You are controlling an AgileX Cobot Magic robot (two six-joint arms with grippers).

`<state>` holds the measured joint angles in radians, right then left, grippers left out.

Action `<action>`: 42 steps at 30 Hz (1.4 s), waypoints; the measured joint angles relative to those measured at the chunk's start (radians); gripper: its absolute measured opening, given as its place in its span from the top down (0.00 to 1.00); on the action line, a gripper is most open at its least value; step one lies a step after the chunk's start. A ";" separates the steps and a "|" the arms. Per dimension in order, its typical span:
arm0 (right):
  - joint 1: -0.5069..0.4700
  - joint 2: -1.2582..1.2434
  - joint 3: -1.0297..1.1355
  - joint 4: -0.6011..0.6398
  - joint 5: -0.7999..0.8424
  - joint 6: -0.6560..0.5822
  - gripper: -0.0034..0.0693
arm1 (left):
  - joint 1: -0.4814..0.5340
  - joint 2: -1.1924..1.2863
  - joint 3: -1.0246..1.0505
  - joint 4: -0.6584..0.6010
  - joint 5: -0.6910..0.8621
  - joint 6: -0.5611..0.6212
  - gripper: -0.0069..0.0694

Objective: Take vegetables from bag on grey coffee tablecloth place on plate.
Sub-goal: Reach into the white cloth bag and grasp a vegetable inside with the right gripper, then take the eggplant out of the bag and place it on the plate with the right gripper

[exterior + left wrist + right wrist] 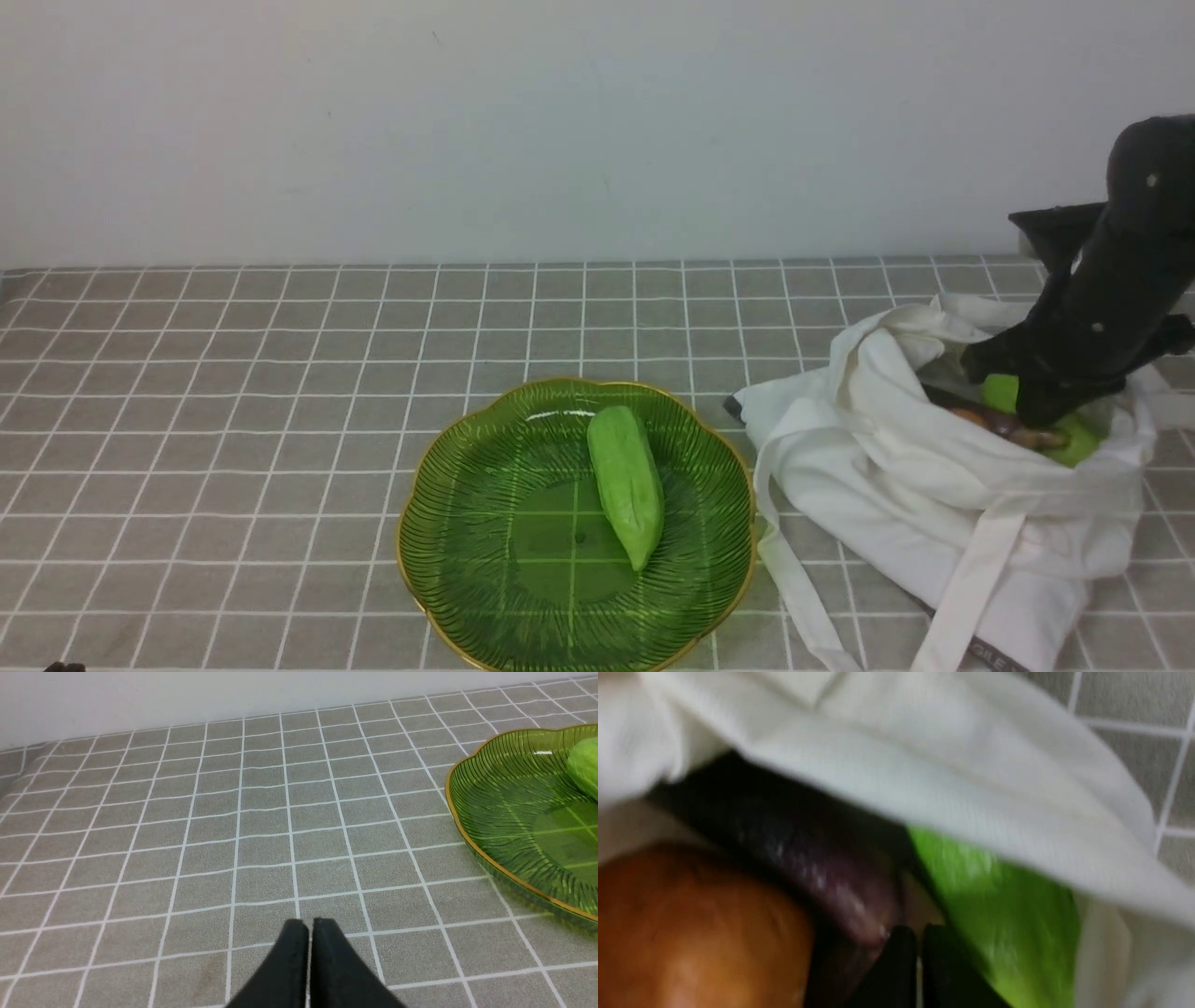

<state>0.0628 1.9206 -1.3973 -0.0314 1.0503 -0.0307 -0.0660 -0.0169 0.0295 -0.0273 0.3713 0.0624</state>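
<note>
While one plate (467, 523), scalloped, finely ribbed and translucent green with a gold rim, sits near the middle of the front view, one soft white cloth bag (840, 467) lies slumped to its right. On the plate rests one light green gourd (625, 485), oblong and tapering to a blunt point. Inside the bag's open, crumpled mouth are one slim, glossy dark purple eggplant (808, 858), one rounded orange-brown vegetable (700, 933) and light green vegetable (1008, 914), partly hidden, so its number is unclear. Two flat strap lengths (971, 583) trail over the grey-brown tablecloth (233, 448), patterned with thin white squares and spread beneath the plate and bag. The black right end effector (920, 933) reaches into the bag with its jaws closed; whether it pinches anything cannot be told. The left end effector (303, 926) is closed too, holding nothing, above bare tablecloth.
</note>
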 joint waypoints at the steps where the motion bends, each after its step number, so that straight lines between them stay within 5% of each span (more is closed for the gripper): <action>1: 0.000 -0.019 0.000 0.010 0.010 -0.004 0.96 | 0.000 0.000 0.000 0.000 0.000 0.000 0.92; 7: 0.006 -0.067 0.000 0.085 0.014 -0.140 0.96 | 0.000 0.000 0.000 0.000 0.000 0.000 0.92; 12: 0.050 -0.048 0.000 0.070 0.012 -0.257 0.85 | 0.000 0.000 0.000 0.000 0.000 0.000 0.92; 21: 0.172 0.025 -0.004 -0.193 0.002 -0.303 0.30 | 0.000 0.000 0.000 0.000 0.000 0.000 0.92; 25: 0.186 0.050 -0.013 -0.249 -0.018 -0.309 0.21 | 0.000 0.000 0.000 0.000 0.000 0.000 0.92; 30: 0.190 0.105 -0.013 -0.237 -0.047 -0.305 0.21 | 0.000 0.000 0.000 0.000 0.000 0.000 0.92; 36: 0.198 0.132 -0.043 -0.201 0.055 -0.276 0.63 | 0.000 0.000 0.000 0.000 0.000 0.000 0.92; 42: 0.198 0.094 -0.193 -0.181 0.167 -0.197 0.61 | 0.000 0.000 0.000 0.000 0.000 0.000 0.92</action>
<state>0.2611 2.0148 -1.5904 -0.2120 1.2174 -0.2280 -0.0660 -0.0169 0.0295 -0.0273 0.3713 0.0624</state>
